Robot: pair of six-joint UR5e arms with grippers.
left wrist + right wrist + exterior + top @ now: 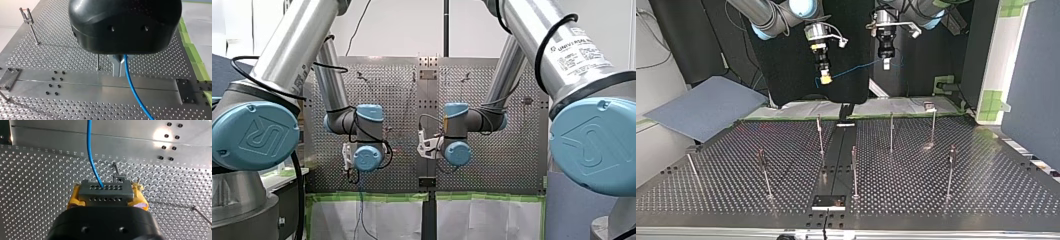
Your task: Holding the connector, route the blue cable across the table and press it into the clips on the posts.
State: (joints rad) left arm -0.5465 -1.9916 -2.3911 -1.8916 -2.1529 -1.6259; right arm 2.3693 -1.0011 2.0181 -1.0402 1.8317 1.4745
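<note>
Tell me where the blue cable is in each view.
Front view: not discernible.
Top view: blue cable strung between my right gripper and my left gripper.
Left wrist view: leaving beneath my left gripper.
Right wrist view: entering the grey connector.
Landmark: the table's plain centre strip.

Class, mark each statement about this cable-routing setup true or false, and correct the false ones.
1. My right gripper clamps the grey connector. True.
2. The blue cable sits in a post's clip. False: it hangs in the air between the two grippers, above the posts.
3. The blue cable leaves the grey connector. True.
4. My left gripper rests on the perforated table. False: it is held above it.
</note>
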